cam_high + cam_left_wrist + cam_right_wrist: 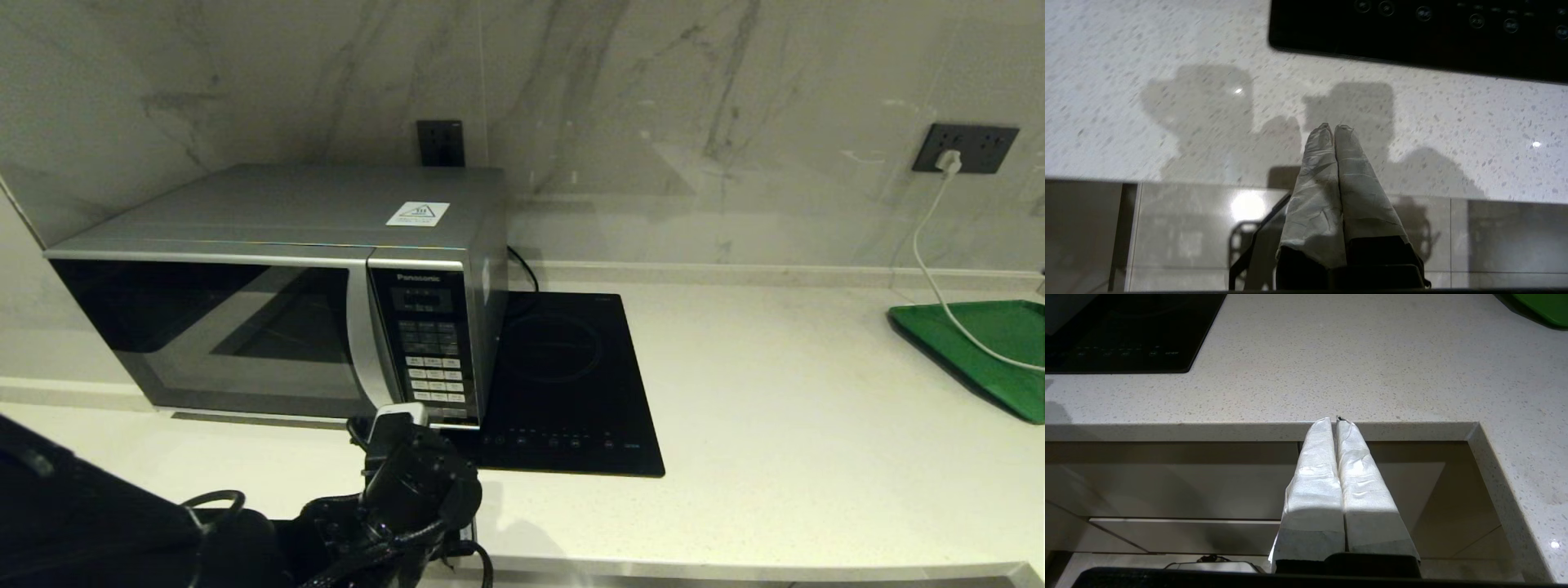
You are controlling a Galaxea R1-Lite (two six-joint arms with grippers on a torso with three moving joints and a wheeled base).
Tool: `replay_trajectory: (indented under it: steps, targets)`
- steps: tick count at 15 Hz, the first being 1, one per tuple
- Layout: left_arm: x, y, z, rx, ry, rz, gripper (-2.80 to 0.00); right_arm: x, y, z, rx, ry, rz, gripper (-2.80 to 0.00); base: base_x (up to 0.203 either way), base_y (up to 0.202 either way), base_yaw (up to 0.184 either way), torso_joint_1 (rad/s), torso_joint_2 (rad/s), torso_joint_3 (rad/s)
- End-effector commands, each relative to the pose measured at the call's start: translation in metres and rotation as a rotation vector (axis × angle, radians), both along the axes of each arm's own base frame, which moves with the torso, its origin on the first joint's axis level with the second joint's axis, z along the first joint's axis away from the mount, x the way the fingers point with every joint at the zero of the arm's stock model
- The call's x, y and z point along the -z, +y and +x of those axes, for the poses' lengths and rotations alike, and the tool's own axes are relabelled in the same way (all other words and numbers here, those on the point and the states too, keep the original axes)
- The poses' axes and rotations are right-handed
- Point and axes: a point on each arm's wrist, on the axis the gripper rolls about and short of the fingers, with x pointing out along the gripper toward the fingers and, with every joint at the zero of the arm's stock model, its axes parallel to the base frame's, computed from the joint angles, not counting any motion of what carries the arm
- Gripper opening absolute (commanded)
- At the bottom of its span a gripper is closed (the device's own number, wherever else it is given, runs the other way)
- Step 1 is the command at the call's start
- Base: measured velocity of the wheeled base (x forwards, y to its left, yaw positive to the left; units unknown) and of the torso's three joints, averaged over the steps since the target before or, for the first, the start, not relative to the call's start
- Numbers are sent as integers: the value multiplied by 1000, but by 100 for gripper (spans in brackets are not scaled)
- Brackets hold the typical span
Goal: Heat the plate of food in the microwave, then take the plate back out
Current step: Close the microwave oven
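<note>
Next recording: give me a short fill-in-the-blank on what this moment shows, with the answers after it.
1. The microwave has its door ____.
2. The black induction hob lies on the counter to the microwave's ____.
3. The left hand has its fingers ____ and holds nothing.
4. The tray by the counter's far right edge is ____ in colour.

Missing words: shut; right; shut; green

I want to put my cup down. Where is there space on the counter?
The widest bare stretch of white speckled counter lies between the flat black induction hob and the green rectangular tray. It is crowded in front of the silver-grey microwave, where the left gripper hangs.
</note>
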Motion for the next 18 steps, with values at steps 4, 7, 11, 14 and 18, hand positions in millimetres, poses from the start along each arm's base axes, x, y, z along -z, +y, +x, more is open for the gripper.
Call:
replay_trajectory:
  steps: [4,7,11,14,18]
  targets:
    - [39,-12,42,17,-84,72,-280,0,0,0,0,1,0,-280,0,0,0,0,0,0]
    - [34,-9,54,5,-120,78,-280,0,0,0,0,1,0,-280,0,0,0,0,0,0]
    - [29,-7,65,-7,-143,87,-280,0,0,0,0,1,0,-280,0,0,0,0,0,0]
    - [21,-6,75,-8,-174,103,-280,0,0,0,0,1,0,-280,0,0,0,0,0,0]
    - [21,-9,86,-3,-187,122,-280,0,0,0,0,2,0,-280,0,0,0,0,0,0]
